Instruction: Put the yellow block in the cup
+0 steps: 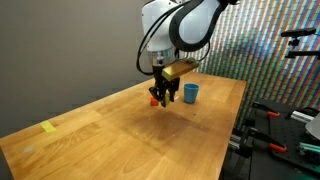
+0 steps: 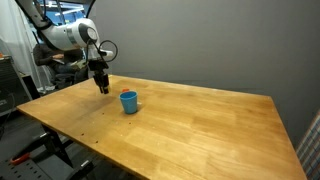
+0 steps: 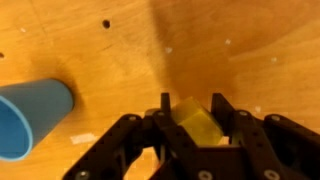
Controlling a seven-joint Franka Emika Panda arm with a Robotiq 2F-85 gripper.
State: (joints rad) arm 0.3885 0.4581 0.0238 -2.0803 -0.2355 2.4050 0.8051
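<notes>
Fingers (image 3: pixel 222 108) closed partway on the yellow block (image 3: pixel 197 122), one on each side. Only its top shows in the wrist view and the lower part is hidden behind the finger linkage. It's off the surface (image 1: pixel 120 135). Arm (image 1: pixel 185 25) cut off at the top in both exterior views. The block shows yellow between the fingertips in one of them. Cup (image 3: pixel 35 115) cut off at the wrist view's left edge; stands upright, just beside the fingers, not touching, in an exterior view (image 2: pixel 129 102). Small red thing (image 1: pixel 154 98) right by the fingers, partly hidden. Flat yellow piece (image 1: pixel 49 127) well apart, near the surface's edge.
</notes>
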